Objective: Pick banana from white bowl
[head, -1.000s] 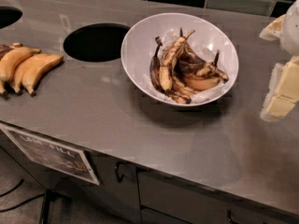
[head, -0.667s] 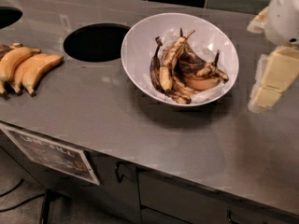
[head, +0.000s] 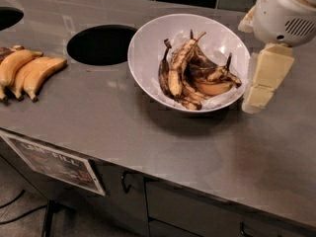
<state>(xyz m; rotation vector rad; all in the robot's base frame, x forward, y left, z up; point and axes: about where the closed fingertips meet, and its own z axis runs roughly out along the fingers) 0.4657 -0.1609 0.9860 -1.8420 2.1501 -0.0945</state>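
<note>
The white bowl [head: 148, 43] stands at the middle of the steel counter. It holds several overripe bananas in a heap. The darkest banana [head: 163, 74], almost wholly brown-black, lies along the left side of the heap with its stem pointing up. Beside it lie browner ones with yellow patches [head: 212, 87]. My gripper [head: 262, 80], cream-coloured under a white wrist housing [head: 289, 11], hangs just off the bowl's right rim, above the counter and outside the bowl. It holds nothing that I can see.
Three plump orange-yellow bananas [head: 27, 72] lie at the counter's left edge. A round hole [head: 101, 44] opens in the counter left of the bowl, and another [head: 7, 18] at the far left. A labelled cabinet front [head: 54, 164] sits below.
My gripper has come in from the right edge, moving left to the bowl's right rim. The bowl and the bananas have not moved.
</note>
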